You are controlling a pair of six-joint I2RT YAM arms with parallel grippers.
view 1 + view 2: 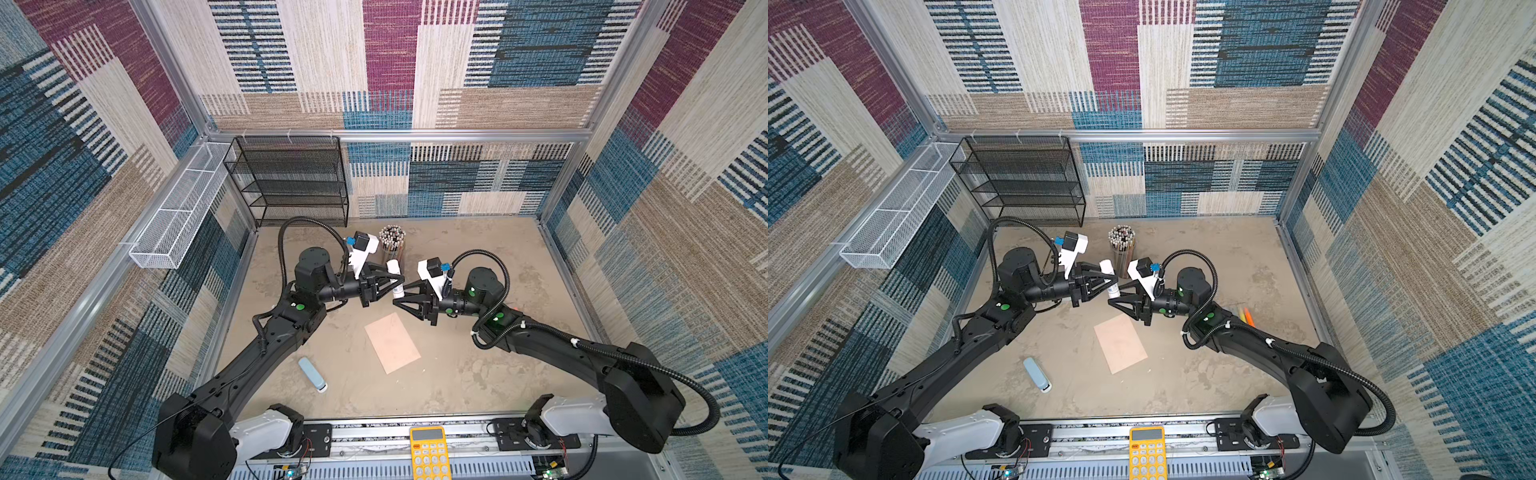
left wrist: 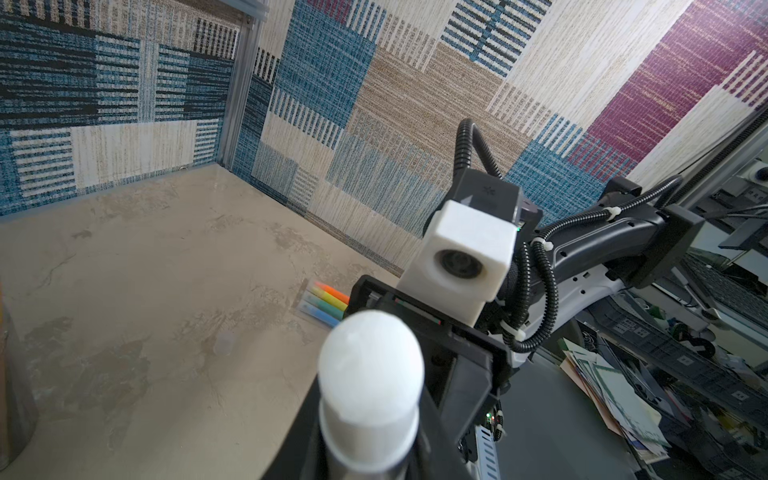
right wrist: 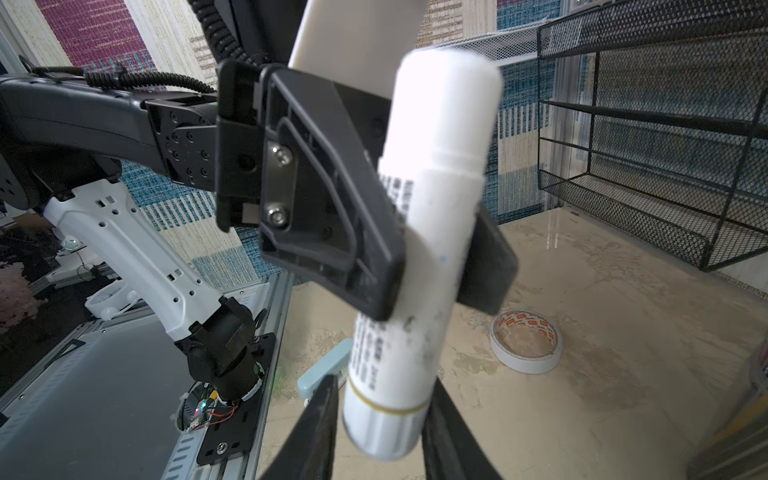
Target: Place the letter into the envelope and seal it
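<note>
Lying flat on the table: the envelope. Just past the envelope's far corner, up in the air: squeezing a white glue stick around its middle with the left gripper. Reaching in with the right gripper, jaws on both sides of the stick's bottom end; too blurry to tell if touching.

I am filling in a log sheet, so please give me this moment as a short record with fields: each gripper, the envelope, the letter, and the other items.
left gripper: shut on the white glue stick, held above the table
right gripper: jaws flank the glue stick's base end; contact unclear
envelope: flat on the table, no open flap shows, nothing touches it
letter: not visible in any view
other items: tape roll, highlighters, pencil cup, yellow calculator
</note>
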